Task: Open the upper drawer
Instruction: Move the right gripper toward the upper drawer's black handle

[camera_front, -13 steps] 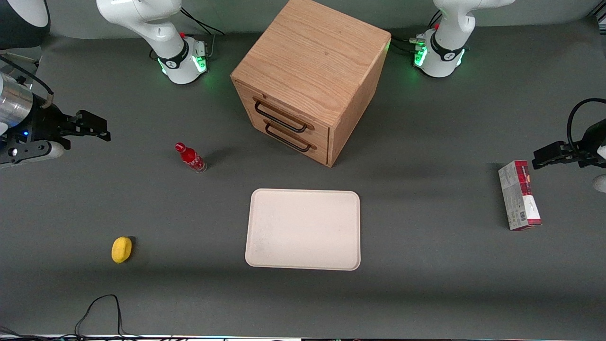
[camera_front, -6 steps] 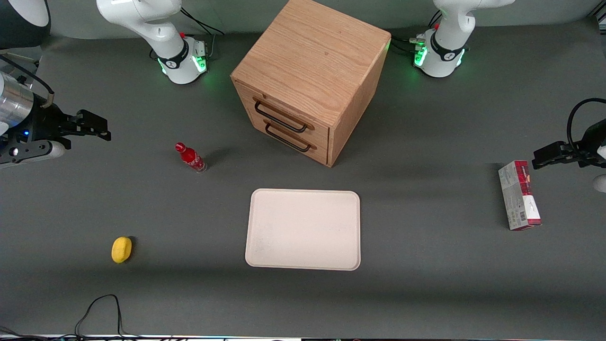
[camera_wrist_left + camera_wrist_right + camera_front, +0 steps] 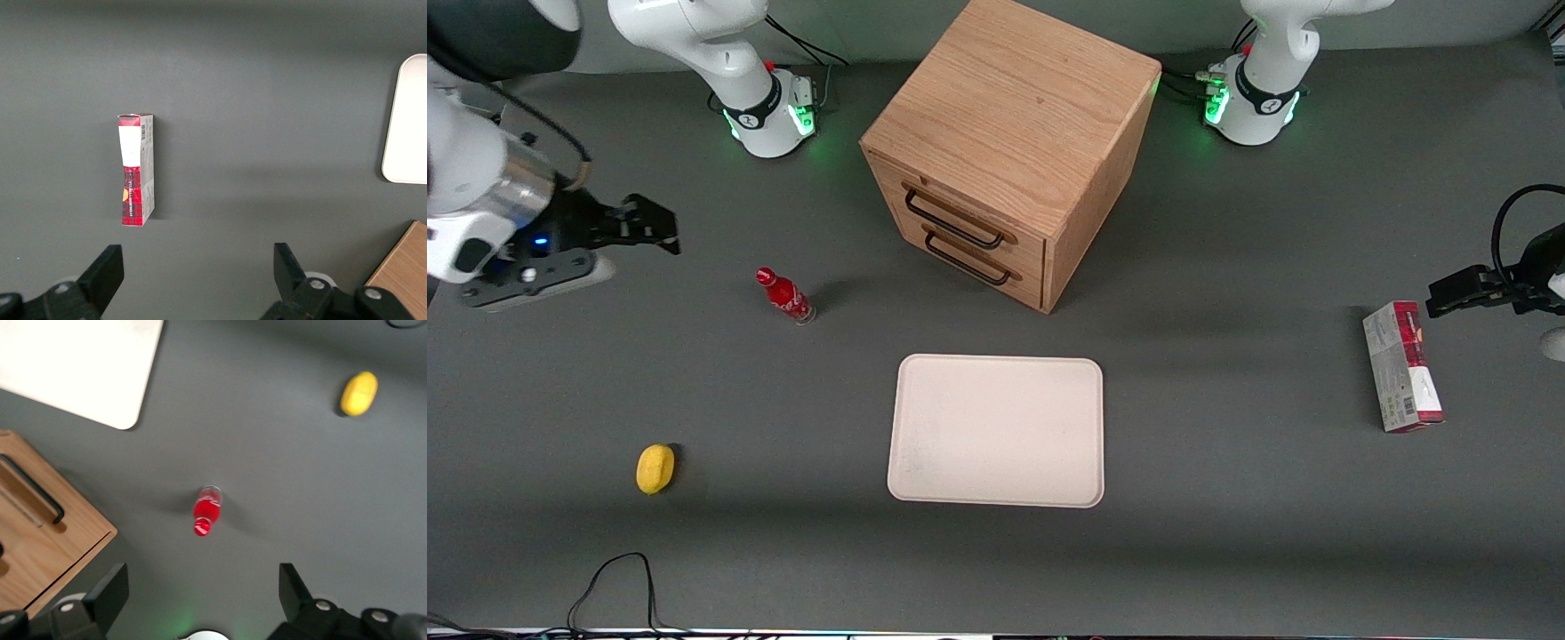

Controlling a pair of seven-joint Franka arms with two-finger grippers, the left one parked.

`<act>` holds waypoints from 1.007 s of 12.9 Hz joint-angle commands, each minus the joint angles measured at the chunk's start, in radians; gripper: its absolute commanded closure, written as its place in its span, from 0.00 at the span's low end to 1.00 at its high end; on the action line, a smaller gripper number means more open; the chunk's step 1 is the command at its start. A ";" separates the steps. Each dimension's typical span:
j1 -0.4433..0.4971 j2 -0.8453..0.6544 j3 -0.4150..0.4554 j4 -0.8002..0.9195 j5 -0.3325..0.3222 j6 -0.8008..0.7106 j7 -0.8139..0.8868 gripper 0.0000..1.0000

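Front view, cabinet: a wooden cube cabinet (image 3: pixel 1009 142) stands on the gray table (image 3: pixel 1227 498), turned at an angle so that its drawer fronts face toward the working arm's end.
Upper drawer: the upper drawer (image 3: pixel 960 213) is the topmost of two; it sits flush in the cabinet, closed, with a black wire handle (image 3: pixel 951 223) across its front.
Lower drawer: the lower drawer (image 3: pixel 976 260) right beneath it has the same front and handle, and is also closed.
Gripper: the gripper (image 3: pixel 656 228) hangs above the table toward the working arm's end, well apart from the cabinet, with its tips pointing down at the table. Its fingers (image 3: pixel 110 593) are spread wide, with nothing between them.
Bottle: a small red bottle (image 3: pixel 785 296) stands upright between the gripper and the cabinet, a little nearer to the front camera than both. In the right wrist view the bottle (image 3: pixel 206 510) is seen from above, with a corner of the cabinet (image 3: pixel 47 540) close by.
Tray: a pale rectangular tray (image 3: pixel 996 430) lies flat, nearer to the front camera than the cabinet.
Lemon: a yellow lemon (image 3: pixel 655 468) rests nearer to the front camera than the bottle, toward the working arm's end.
Box: a red and white box (image 3: pixel 1401 366) lies flat toward the parked arm's end.
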 commanded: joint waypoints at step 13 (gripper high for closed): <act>0.277 0.311 0.050 0.162 0.132 0.130 -0.071 0.00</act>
